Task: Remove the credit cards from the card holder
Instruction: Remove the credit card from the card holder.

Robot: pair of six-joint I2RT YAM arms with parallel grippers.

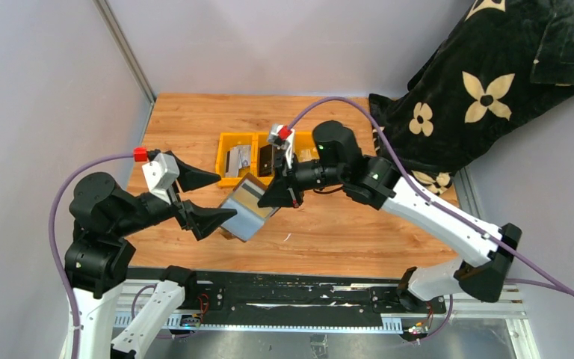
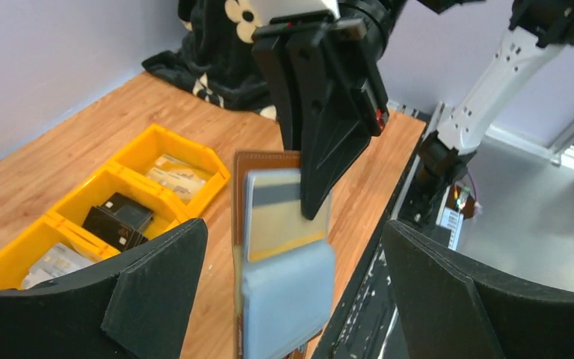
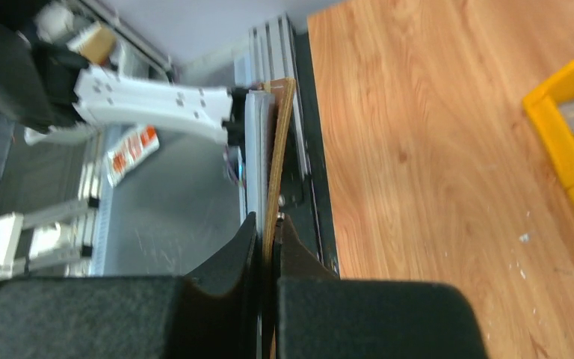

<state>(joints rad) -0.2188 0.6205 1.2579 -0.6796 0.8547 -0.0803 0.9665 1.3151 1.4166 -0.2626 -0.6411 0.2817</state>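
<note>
Left gripper fingers stand wide apart on either side of the card holder, not touching it. Right gripper fingers clamp its upper edge, holding it upright above the worktop; one credit card seemingly sits in its pocket.

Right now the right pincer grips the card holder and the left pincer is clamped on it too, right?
No. The left pincer is open, its jaws apart on either side of the card holder, as the left wrist view shows. The right pincer does grip it.
</note>
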